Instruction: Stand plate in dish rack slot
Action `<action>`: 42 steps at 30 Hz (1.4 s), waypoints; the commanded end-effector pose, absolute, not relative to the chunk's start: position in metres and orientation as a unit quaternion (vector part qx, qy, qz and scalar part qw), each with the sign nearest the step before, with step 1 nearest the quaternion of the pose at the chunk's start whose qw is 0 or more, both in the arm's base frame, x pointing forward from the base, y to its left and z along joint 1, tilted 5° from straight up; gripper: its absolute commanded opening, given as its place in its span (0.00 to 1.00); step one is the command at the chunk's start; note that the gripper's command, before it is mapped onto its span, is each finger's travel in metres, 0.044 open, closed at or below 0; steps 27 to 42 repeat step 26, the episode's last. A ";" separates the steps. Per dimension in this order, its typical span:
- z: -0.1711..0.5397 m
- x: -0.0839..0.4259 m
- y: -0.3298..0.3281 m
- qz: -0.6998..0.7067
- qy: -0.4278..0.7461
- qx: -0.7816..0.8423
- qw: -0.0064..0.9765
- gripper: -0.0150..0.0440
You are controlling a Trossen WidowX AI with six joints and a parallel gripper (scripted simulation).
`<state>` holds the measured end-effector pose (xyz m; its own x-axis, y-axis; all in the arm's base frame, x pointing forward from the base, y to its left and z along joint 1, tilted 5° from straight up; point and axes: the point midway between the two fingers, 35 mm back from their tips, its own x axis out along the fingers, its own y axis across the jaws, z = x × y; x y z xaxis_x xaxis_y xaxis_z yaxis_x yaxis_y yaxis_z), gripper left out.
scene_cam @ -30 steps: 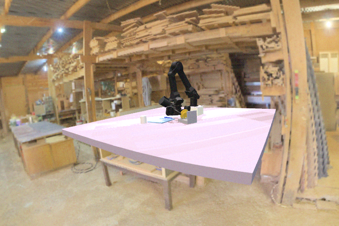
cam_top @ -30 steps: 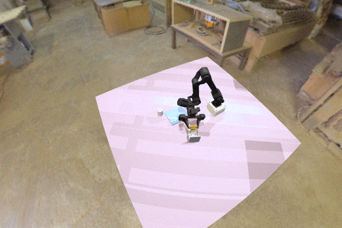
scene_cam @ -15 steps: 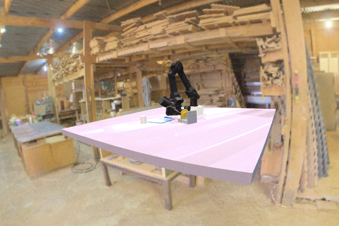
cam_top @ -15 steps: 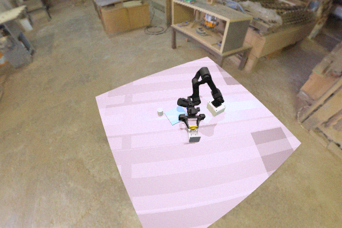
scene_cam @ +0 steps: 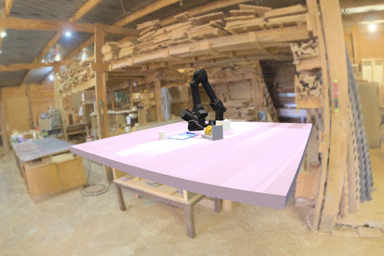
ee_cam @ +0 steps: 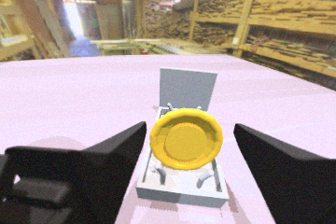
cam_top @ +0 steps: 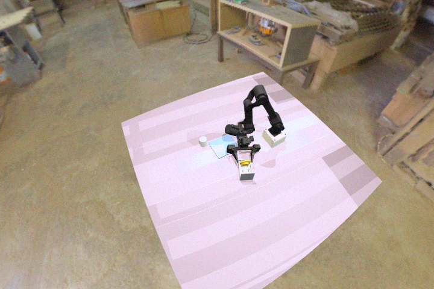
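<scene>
A yellow plate (cam_top: 245, 162) (scene_cam: 208, 130) (ee_cam: 186, 140) stands on edge in the grey dish rack (cam_top: 246, 176) (scene_cam: 217, 133) (ee_cam: 183, 196), leaning somewhat, in front of the rack's tall end panel. Rail stubs show in the rack on both sides below the plate in the wrist view; the plate hides the slot it sits in. My gripper (ee_cam: 189, 127) (cam_top: 244, 161) is open, its fingers on either side of the plate, with a gap between each fingertip and the plate's rim.
A light blue square sheet (cam_top: 220, 147) (scene_cam: 182, 136) lies beside the arm, with a blue item (scene_cam: 190, 133) near it. A small white cylinder (cam_top: 202, 141) (scene_cam: 162, 135) stands beyond the sheet. The arm's white base block (cam_top: 274, 137) is on the other side.
</scene>
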<state>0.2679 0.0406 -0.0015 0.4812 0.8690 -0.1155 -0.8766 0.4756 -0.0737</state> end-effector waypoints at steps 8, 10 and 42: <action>0.026 0.274 0.035 0.506 0.035 -0.050 0.860 0.93; 0.043 0.275 0.033 0.505 0.036 -0.044 0.861 0.93; 0.110 0.271 0.029 0.500 0.043 -0.018 0.865 0.93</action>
